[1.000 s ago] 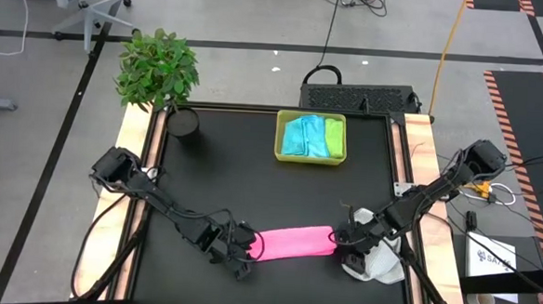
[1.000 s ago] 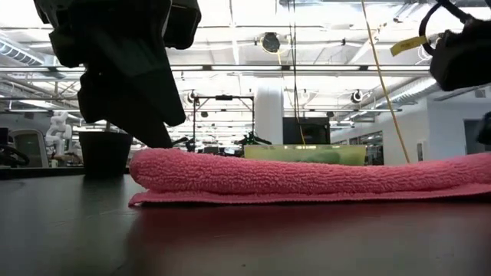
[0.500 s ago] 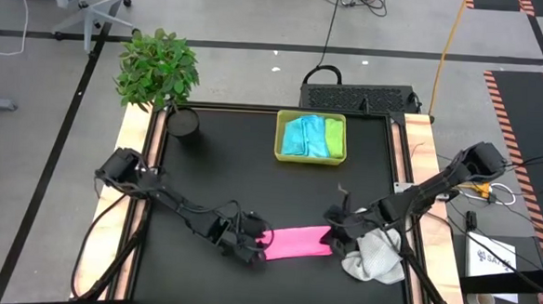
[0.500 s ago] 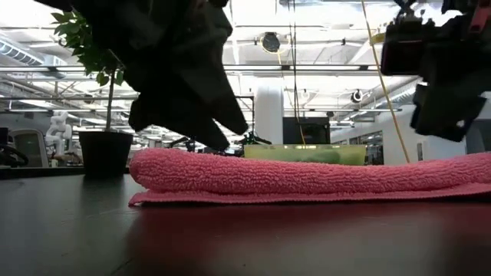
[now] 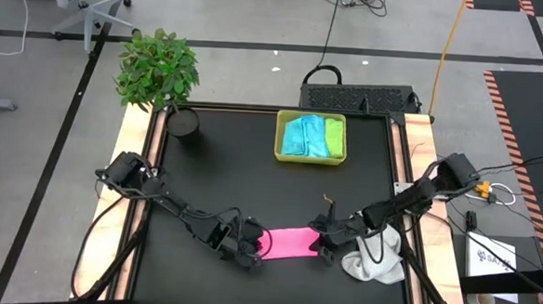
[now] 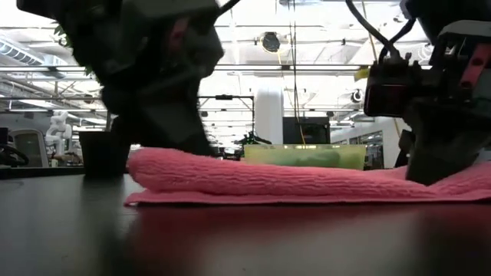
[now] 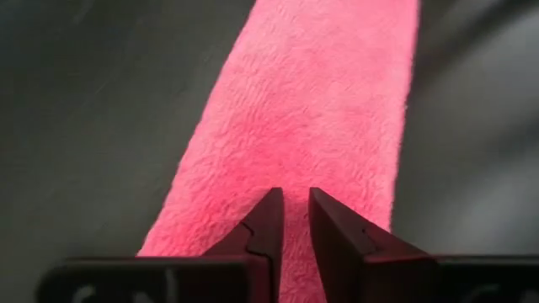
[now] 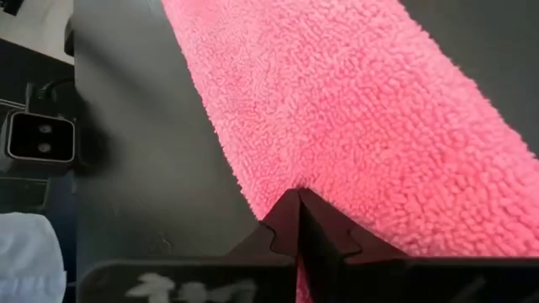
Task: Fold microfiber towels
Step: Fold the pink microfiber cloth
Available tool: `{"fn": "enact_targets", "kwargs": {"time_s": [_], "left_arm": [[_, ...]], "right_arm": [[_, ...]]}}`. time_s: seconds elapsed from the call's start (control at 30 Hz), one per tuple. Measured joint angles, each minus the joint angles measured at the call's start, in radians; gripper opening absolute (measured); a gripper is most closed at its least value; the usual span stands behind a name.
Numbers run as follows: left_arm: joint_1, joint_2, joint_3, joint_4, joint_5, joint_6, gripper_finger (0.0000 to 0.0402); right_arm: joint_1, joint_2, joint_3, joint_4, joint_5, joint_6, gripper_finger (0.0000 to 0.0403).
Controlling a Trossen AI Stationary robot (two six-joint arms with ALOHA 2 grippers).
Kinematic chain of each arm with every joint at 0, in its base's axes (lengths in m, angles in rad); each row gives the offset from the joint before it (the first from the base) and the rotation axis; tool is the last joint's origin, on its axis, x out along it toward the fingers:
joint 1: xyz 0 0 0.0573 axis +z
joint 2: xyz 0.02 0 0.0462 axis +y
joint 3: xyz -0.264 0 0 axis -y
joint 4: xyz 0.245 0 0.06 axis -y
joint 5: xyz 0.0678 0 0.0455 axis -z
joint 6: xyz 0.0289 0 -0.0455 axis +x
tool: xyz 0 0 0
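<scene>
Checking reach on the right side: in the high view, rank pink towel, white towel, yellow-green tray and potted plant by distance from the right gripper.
1. Pink towel: the right gripper is at its right end.
2. White towel: just to the gripper's right, by the table's right edge.
3. Yellow-green tray: far edge, centre.
4. Potted plant: far left corner.

2 dark jointed arms (image 5: 180,208) trailing black cables.

Grey floor (image 5: 260,21) with dark seam lines surrounds the black table (image 5: 251,179). A potted plant (image 5: 160,67) stands at a far table corner, an office chair's base (image 5: 93,12) beyond it. Cables (image 5: 334,25) trail across the floor. Overhead, bright ceiling lights (image 6: 307,31) and a white column (image 6: 268,111).
</scene>
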Motion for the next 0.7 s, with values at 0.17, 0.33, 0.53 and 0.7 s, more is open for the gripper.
{"fn": "enact_targets", "kwargs": {"time_s": [0.17, 0.33, 0.53, 0.7], "left_arm": [[0.028, 0.000, 0.000, -0.082, -0.009, -0.001, 0.0034], [0.078, -0.002, 0.000, -0.155, -0.016, 0.001, 0.0015], [0.150, -0.002, 0.000, -0.140, -0.018, 0.029, 0.0003], [0.193, -0.006, 0.000, -0.151, 0.002, 0.059, 0.0018]], "right_arm": [[-0.025, 0.015, 0.001, 0.015, -0.001, -0.043, 0.0001], [-0.087, 0.005, 0.000, -0.007, -0.001, -0.147, 0.0001], [-0.205, 0.004, 0.000, -0.028, -0.002, -0.285, 0.0000], [-0.297, -0.015, -0.001, -0.045, -0.071, -0.348, 0.0000]]}}
